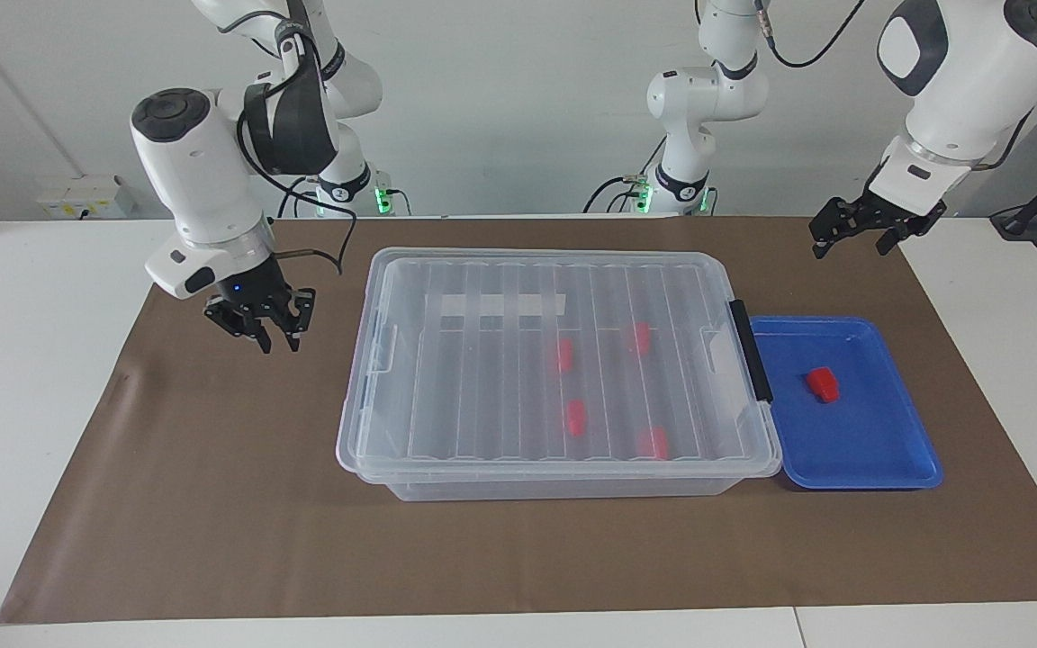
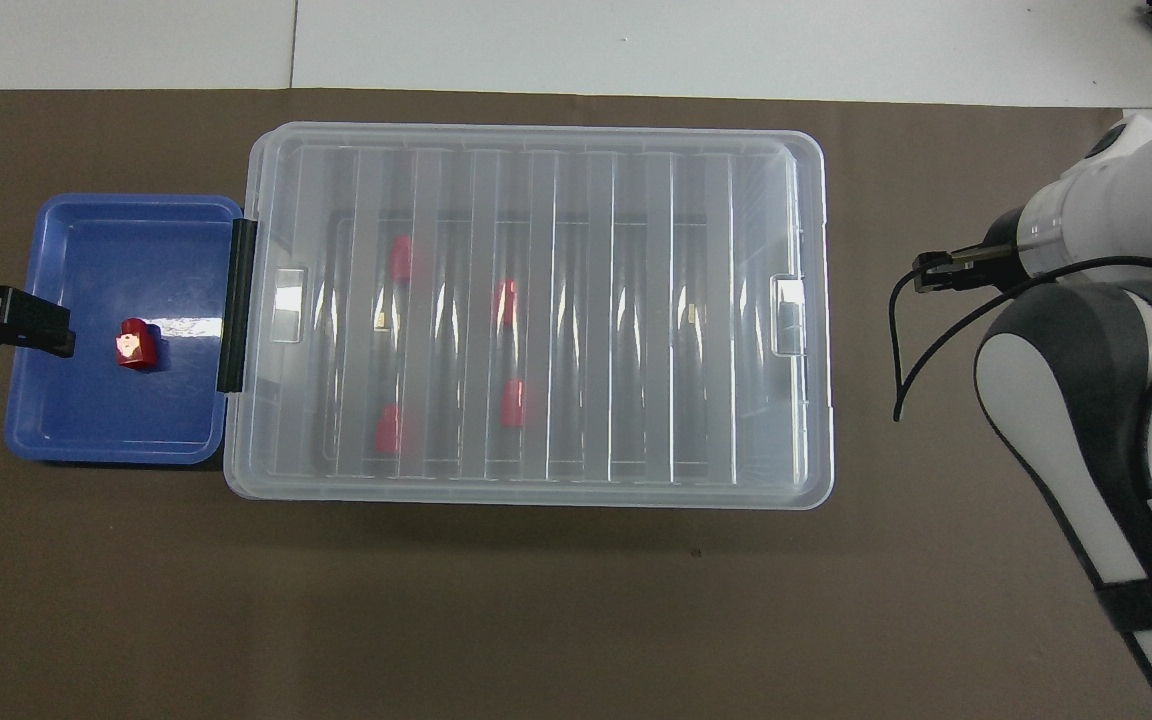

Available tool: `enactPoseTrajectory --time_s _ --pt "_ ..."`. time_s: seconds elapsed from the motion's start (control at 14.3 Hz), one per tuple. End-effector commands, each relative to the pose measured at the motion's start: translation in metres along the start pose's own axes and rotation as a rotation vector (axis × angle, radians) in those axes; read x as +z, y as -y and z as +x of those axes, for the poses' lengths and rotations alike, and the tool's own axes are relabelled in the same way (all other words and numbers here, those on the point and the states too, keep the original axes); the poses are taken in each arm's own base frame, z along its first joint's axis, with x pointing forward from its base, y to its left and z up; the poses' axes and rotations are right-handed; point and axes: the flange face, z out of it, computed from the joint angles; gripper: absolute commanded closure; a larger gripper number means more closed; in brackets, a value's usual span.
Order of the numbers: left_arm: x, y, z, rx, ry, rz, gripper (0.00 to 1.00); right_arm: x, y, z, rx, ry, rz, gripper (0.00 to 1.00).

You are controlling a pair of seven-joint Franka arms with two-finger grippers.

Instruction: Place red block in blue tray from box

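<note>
box (image 1: 554,360), white strip label (image 1: 502,305), no legible writing

We see the red block (image 1: 824,383) lying in the blue tray (image 1: 879,450), at the right of the facing view, a small chunky piece a little above the tray's middle. The tray is shallow, glossy, with rounded corners, and sits flat against the box (image 1: 482,477) at its black-clip end. The box is large and clear, its ribbed lid on, filling the centre of the frame; four more red blocks (image 1: 576,417) show through it.
</note>
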Motion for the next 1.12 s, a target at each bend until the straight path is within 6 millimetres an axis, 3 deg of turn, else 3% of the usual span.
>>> enactPoseTrajectory --time_s 0.0,0.21,0.49,0.63,0.77,1.05 --pt "-0.003 0.002 -0.006 -0.013 -0.009 -0.01 0.0 -0.035 -0.012 -0.009 0.044 0.04 -0.026 0.0" --pt "-0.003 0.002 -0.006 -0.013 -0.009 -0.01 0.0 -0.074 -0.022 -0.016 0.113 0.097 -0.028 0.0" --pt "-0.003 0.002 -0.006 -0.012 -0.009 -0.008 0.0 -0.105 -0.024 -0.035 0.159 0.173 0.0 0.0" --pt "-0.004 0.002 -0.006 -0.013 -0.011 -0.01 0.0 -0.099 -0.027 -0.05 0.135 0.209 0.014 0.0" --pt "-0.003 0.002 -0.006 -0.013 -0.009 -0.008 0.0 -0.088 -0.054 -0.067 0.11 0.237 0.028 0.0" --pt "-0.003 0.002 -0.006 -0.013 -0.009 -0.008 0.0 -0.101 -0.063 -0.07 0.12 0.232 0.01 0.0"
